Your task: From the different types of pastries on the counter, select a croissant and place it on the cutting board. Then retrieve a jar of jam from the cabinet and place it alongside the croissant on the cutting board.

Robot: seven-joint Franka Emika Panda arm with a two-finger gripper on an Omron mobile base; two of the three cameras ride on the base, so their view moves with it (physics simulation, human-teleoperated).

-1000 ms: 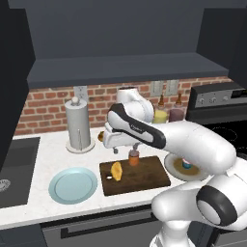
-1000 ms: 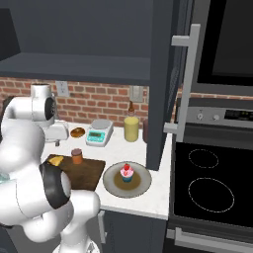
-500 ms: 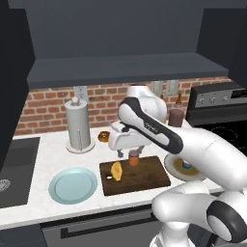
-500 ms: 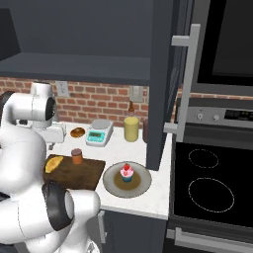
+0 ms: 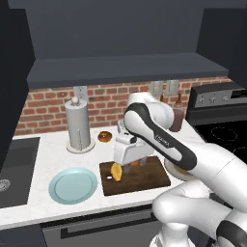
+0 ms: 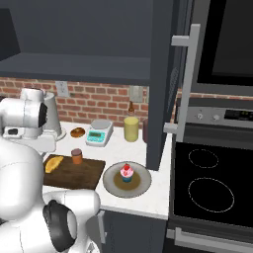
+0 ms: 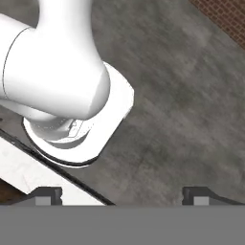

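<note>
The golden croissant (image 5: 116, 171) (image 6: 54, 163) lies on the left part of the dark brown cutting board (image 5: 152, 179) (image 6: 74, 174). The small orange-brown jar of jam (image 6: 76, 156) stands upright on the board just right of it; in the left base view the hand half hides it. My gripper (image 5: 131, 162) (image 7: 122, 195) hangs in the air well off to the side of the jar, open, fingertips (image 7: 45, 194) wide apart with nothing between them. Above the white counter (image 5: 46, 157) the cabinet shelf (image 5: 130, 67) runs.
A glazed donut (image 5: 103, 136) (image 6: 77, 132) lies by the brick wall. The cupcake (image 6: 127, 172) sits on a grey plate (image 6: 141, 185). A light blue plate (image 5: 73, 185), paper towel holder (image 5: 78, 126), scale (image 6: 99, 132), yellow canister (image 6: 131, 129), open cabinet door (image 6: 163, 84) and stove (image 6: 210, 188) surround the board.
The arm's upper joints have swung a little to the right while the hand stays open in the air. The croissant and the jar have not moved.
</note>
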